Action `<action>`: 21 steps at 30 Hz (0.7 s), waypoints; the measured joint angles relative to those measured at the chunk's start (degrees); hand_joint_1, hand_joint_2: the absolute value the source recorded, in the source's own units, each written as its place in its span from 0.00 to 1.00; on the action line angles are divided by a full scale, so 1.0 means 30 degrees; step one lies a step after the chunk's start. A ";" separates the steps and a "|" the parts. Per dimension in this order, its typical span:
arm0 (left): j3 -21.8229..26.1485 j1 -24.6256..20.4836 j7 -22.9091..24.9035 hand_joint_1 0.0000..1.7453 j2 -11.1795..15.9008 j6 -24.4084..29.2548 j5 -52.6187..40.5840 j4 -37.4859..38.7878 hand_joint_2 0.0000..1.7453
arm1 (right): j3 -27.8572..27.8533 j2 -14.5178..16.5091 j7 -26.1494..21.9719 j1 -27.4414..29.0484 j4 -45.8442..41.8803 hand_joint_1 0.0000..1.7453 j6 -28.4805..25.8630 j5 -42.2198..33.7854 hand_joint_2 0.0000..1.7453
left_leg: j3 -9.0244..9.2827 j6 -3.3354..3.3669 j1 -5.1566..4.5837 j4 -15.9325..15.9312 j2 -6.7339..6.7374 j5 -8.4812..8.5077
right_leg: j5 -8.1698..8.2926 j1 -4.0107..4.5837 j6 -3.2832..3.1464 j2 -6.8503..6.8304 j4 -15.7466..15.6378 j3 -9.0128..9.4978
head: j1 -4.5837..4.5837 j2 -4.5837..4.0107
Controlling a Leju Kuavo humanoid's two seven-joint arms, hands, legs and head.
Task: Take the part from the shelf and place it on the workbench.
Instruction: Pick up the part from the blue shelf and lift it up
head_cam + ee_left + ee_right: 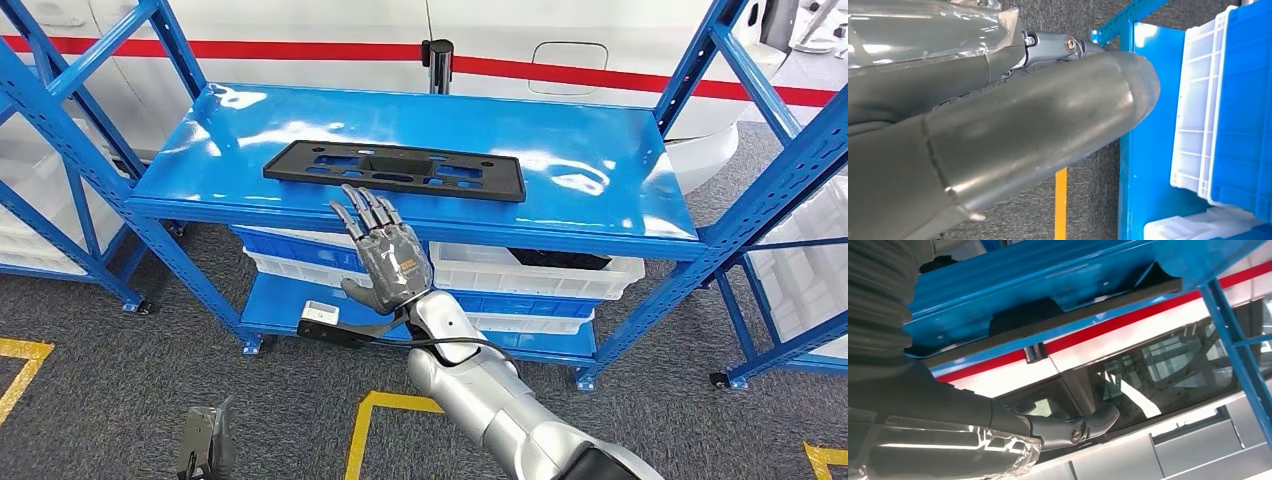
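Below, white bins hold something dark.

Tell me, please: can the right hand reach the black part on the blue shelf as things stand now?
Probably yes. The right hand is raised with its fingers spread, just in front of the shelf edge, and the black part lies flat close behind them. Nothing stands between hand and part.
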 joint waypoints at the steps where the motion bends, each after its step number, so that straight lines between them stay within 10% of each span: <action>1: -0.0004 -0.0021 0.0000 0.00 0.0007 -0.0020 -0.0018 0.0078 0.00 | -0.0031 -0.0002 0.0186 -0.0011 0.0065 0.00 -0.0011 0.0220 1.00 | -0.0002 0.0000 -0.0002 0.0005 0.0000 0.0000 | 0.0001 -0.0007 0.0002 0.0000 -0.0002 -0.0001 | 0.0000 0.0000; 14: -0.0022 -0.0079 -0.0004 0.00 0.0102 -0.0158 -0.0262 0.0466 0.00 | -0.1160 0.0040 0.1012 -0.0010 0.0248 0.00 -0.0399 0.1584 1.00 | -0.0016 0.0288 -0.0053 -0.0177 -0.0014 0.0101 | 0.0009 -0.0137 0.0196 0.0013 0.0049 -0.0177 | -0.0006 0.0000; 19: -0.0035 -0.0188 -0.0007 0.00 0.0078 -0.0171 -0.0262 0.0488 0.00 | -0.1342 -0.0055 0.1027 0.0073 0.0218 0.00 -0.0415 0.1632 1.00 | 0.0073 0.0549 0.0188 -0.0491 -0.0081 0.0279 | -0.1503 -0.0202 0.0123 0.0331 0.4892 -0.3019 | 0.0109 0.0000; 21: -0.0035 -0.0180 -0.0007 0.00 0.0076 -0.0200 -0.0266 0.0515 0.00 | -0.1373 -0.0158 0.1045 0.0201 0.0225 0.00 -0.0412 0.1672 1.00 | 0.0083 0.0488 0.0221 -0.0471 -0.0197 0.0236 | -0.1137 -0.0319 0.0402 0.0347 0.5514 -0.3768 | 0.0113 0.0000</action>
